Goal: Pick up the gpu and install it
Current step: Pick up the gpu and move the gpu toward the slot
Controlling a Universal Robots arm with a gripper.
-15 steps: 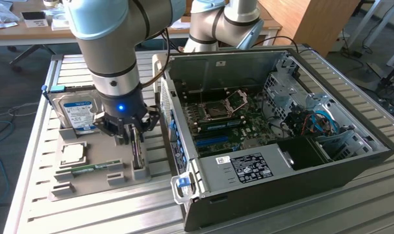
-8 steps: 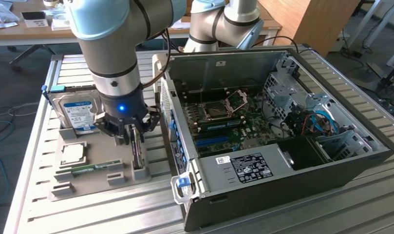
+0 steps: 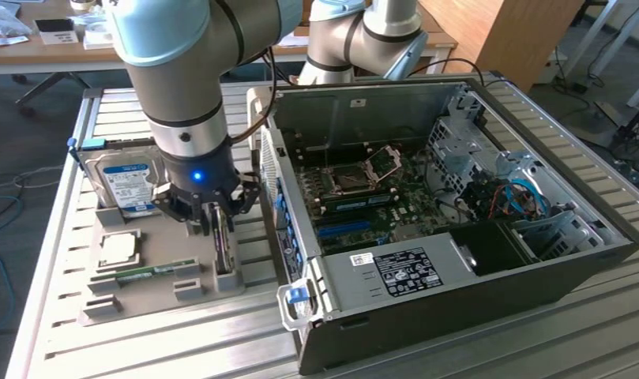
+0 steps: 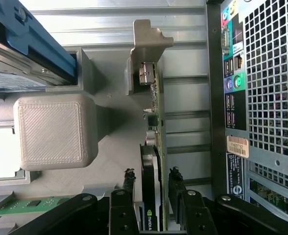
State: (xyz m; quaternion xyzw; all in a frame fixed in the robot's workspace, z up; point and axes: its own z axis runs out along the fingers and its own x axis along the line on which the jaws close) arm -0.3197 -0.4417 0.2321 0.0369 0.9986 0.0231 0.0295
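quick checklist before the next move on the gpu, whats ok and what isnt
1. gpu standing on edge in its slot of the grey tray: ok.
2. gripper lined up on the card, fingers on either side of it: ok.
3. Jaws closed on the card: not ok, they stand open with a gap showing.
4. Computer case side open, motherboard exposed: ok.
5. Target slot on the motherboard free: ok.
6. Hard drive and memory stick clear of the fingers: ok.
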